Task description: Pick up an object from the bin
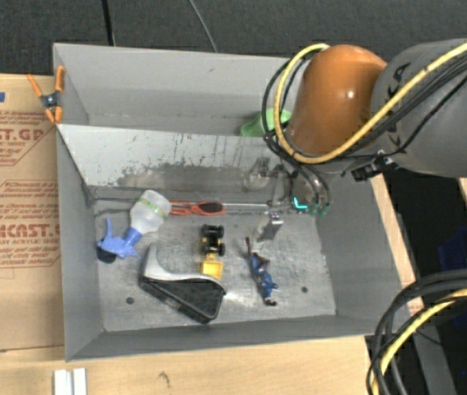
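Lying across the middle of the bin's floor, a slim red-handled tool point(196, 209) stretches from left to right, its red handles toward the left and its thin metal shaft running right, where the tip ends in the gap of the pincer point(264, 197). The pincer is open: its two metal fingers point(271, 224) stand apart, one toward the back wall and one toward the front, with the shaft's end between them. Whether either finger touches the shaft I cannot tell. Behind the pincer the arm point(439, 105) reaches in from the right, its wrist carrying a rounded orange cover point(336, 97) looped with yellow and black cables point(277, 109). Just left of the tool's handles lies a white plastic bottle point(149, 210) with a green band, tilted, and at its lower left end is a small blue piece point(114, 243). In front of the tool, near the floor's middle, sits a small black and yellow toy point(212, 251). To its right, in front of the pincer's nearer finger, lies a little blue figure point(262, 276). At the front left a black and grey shoe-like thing point(182, 290) lies on its side, just beside the toy. A green thing point(255, 125) peeks out at the back wall, partly hidden by the orange cover. All of these rest in the grey metal bin point(175, 81).
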### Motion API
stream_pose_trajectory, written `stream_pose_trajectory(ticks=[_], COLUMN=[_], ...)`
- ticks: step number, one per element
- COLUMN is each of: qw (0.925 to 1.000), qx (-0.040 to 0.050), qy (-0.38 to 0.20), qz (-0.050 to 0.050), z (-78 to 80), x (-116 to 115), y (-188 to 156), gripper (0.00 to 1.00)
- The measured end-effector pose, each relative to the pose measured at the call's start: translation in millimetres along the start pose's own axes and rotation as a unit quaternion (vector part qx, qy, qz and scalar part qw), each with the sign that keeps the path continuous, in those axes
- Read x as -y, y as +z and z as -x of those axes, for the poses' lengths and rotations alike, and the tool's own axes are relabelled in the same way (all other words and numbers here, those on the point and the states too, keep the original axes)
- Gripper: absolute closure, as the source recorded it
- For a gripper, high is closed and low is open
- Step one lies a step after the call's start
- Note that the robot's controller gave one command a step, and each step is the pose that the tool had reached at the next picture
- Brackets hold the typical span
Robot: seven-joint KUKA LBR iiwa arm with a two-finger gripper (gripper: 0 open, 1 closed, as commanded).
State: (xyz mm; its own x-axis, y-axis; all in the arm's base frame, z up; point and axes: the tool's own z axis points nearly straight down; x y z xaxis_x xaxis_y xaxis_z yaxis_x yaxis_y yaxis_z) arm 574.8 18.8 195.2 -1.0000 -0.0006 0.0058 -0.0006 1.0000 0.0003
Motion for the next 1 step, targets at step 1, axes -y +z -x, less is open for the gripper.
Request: stream_pose_trajectory(ticks=[1], qw=[1.0], qx=[0.0038], qy=[0.0], qz=[0.0], z=[1.7], x=[0.0], y=[-4.4], gripper=[0.0])
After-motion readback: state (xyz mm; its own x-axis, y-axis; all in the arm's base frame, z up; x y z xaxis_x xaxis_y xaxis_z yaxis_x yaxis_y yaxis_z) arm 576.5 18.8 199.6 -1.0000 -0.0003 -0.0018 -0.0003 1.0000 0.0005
